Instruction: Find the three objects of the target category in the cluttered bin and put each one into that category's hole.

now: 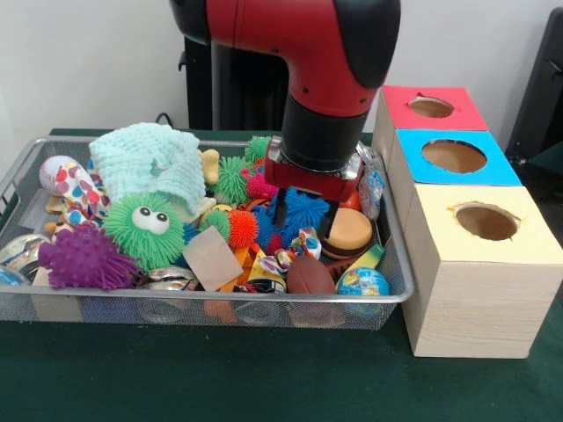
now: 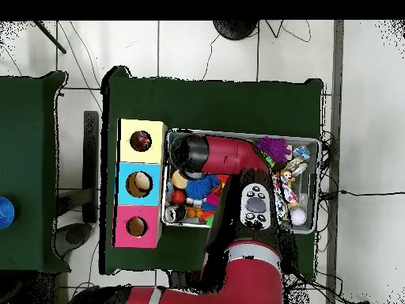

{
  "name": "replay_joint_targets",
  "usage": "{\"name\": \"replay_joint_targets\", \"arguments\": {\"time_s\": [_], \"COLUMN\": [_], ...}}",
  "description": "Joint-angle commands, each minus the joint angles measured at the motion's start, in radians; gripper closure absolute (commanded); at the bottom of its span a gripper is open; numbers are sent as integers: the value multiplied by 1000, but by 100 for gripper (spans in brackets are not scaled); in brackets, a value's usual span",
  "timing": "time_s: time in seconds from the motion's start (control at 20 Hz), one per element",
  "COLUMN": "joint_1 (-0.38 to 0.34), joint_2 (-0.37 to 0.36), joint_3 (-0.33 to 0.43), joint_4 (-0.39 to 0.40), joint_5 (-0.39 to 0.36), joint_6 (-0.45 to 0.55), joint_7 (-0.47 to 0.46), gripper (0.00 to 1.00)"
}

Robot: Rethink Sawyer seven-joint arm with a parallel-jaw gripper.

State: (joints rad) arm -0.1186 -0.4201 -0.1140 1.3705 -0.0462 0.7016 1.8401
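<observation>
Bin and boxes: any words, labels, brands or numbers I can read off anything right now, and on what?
None can be read.
The bin: the toys carry printed patterns only; a packet at the right edge has markings too blurred to read.
The globe ball shows map colours, no legible lettering.
The three boxes, yellow top included, are plain.
The arm shows round buttons in the overhead view, with no readable marks.

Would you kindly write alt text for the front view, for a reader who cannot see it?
A red and black robot arm reaches down into a wide silver wire-mesh bin crammed with toys, its gripper low among spiky rubber balls. A mint-green knitted cloth and a white dotted cloth piece lie at the left. Three wooden boxes stand right; the nearest has a yellow top with a round hole.
</observation>
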Motion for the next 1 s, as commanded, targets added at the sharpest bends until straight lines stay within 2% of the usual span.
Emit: {"name": "replay_joint_targets", "arguments": {"time_s": [0.05,0.35,0.65,1.0], "joint_1": [-11,-34,-54,-99], "joint_2": [43,93,103,94], "joint_3": [-4,22,73,148], "joint_4": [-62,-50,-10,42], "joint_5": [-75,-76,-30,21], "joint_6": [-44,-104,-45,70], "joint_7": [59,60,45,8], "gripper": [0,0,0,0]}}
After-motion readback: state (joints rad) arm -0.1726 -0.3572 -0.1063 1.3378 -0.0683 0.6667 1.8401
